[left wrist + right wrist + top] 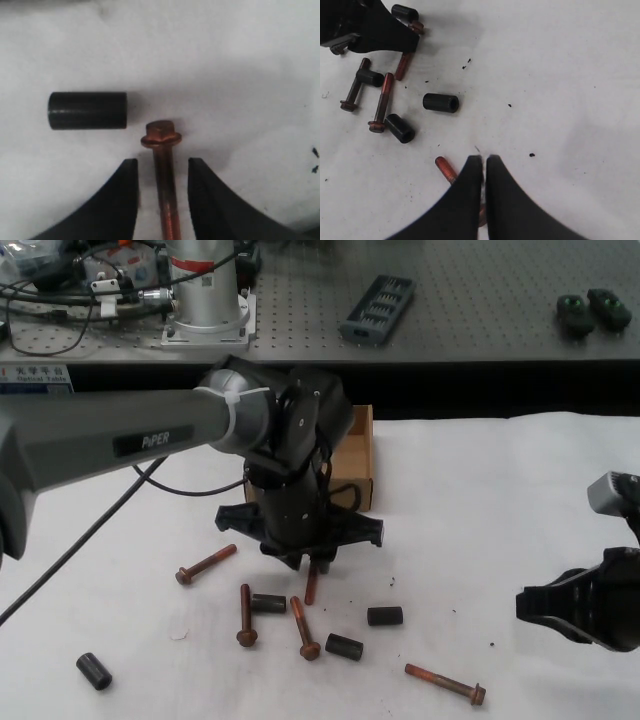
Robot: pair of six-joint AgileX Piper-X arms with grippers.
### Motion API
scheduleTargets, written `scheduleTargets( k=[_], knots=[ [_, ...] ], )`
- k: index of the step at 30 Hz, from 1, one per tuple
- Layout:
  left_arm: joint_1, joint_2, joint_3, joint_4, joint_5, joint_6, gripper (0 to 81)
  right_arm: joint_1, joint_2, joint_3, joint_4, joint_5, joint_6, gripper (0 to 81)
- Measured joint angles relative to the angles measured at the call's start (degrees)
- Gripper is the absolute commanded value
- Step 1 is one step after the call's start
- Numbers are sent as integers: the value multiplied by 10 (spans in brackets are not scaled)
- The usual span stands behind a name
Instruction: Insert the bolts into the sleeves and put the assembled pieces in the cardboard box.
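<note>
My left gripper (310, 562) points down at the white cloth just in front of the cardboard box (358, 468). It is open, its fingers (120, 200) on either side of a copper bolt (162, 175) without touching it. A black sleeve (87, 110) lies beside that bolt's head. My right gripper (484, 160) hangs at the right, shut with nothing in it, over bare cloth near another bolt (446, 170). Several more bolts (245, 615) and sleeves (384, 616) lie loose in front of the left gripper.
One sleeve (93, 670) lies apart at the front left and one bolt (445, 683) at the front right. A black cable (80, 540) runs across the cloth on the left. A perforated metal bench (470, 310) with equipment stands behind the box.
</note>
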Motion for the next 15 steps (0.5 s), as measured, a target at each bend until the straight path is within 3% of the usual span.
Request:
scheduleTargets(
  k=[11,15],
  knots=[
    [0,6,0,-7,0,0,253,0,0,0,0,0,0,45],
    [0,13,-4,7,-1,8,155,0,0,0,0,-13,0,45]
  ],
)
